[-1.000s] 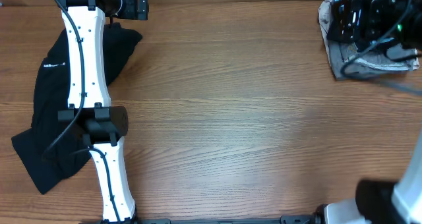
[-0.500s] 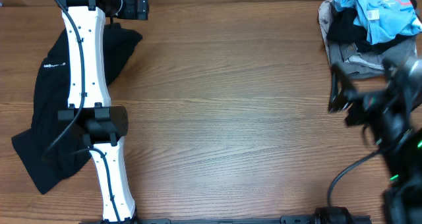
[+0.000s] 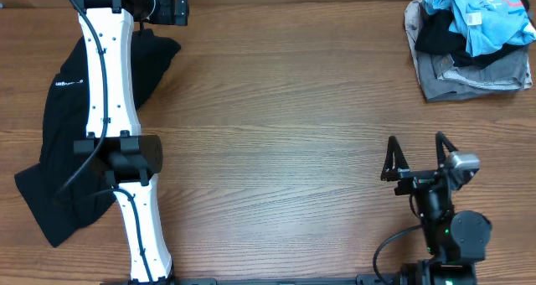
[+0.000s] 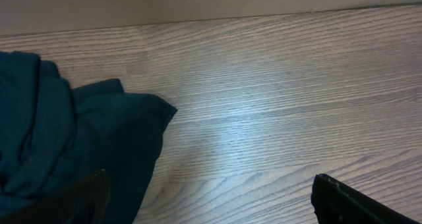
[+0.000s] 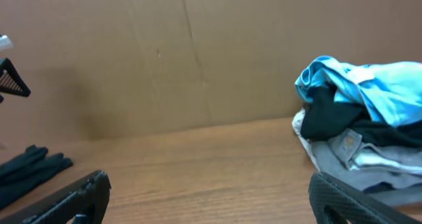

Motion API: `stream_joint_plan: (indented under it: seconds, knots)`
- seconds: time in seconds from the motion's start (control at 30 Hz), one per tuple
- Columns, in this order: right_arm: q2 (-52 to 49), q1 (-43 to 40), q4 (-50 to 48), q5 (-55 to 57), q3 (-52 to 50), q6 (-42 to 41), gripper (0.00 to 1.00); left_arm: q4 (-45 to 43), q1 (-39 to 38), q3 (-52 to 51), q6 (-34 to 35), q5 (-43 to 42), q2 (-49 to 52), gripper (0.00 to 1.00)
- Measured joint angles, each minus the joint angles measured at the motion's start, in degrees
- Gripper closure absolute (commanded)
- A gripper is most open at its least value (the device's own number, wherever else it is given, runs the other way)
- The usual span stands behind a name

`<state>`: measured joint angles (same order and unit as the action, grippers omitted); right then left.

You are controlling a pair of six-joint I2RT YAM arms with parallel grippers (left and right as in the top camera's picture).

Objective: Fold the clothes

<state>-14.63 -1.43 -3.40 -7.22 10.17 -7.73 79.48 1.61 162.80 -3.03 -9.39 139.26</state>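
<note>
Right gripper, overhead: the right gripper (image 3: pixel 416 149) sits at the lower right of the frame, jaws spread wide with nothing between them, fingers aimed at the top edge.
Left gripper, overhead: the left gripper (image 3: pixel 172 5) is at the upper left, by the top edge of a black garment (image 3: pixel 54 142). Its jaws are hard to read here.
Clothes, overhead: the clothes pile (image 3: pixel 469 67) fills the upper right corner, with the light blue T-shirt (image 3: pixel 486 12) crumpled on top. It lies well apart from the right gripper, up-frame of it.
Left wrist: the fingers (image 4: pixel 356 204) are released, with bare table (image 4: pixel 277 105) between them. The black garment fills the left of the frame.
Right wrist: the jaws are wide and empty. The pile is at the right edge, blue shirt uppermost.
Step, as judged: picking one garment to spread out.
Doing it well: pinch only the blue shirt's top layer near an edge, lift it free of the pieces beneath, and bring it to open table.
</note>
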Motion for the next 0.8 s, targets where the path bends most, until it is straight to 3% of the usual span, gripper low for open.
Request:
stream_joint_plan:
  seconds: [0.33,0.8]
  knots:
    - [7.2,0.0,-1.7,0.4,-8.2,-1.1,0.0,0.0,0.0,0.0,0.0,0.0,0.0,0.0]
    - [13.7,0.0,7.7,0.6,-9.1,-1.2,0.0,0.0,0.0,0.0,0.0,0.0,0.0,0.0]
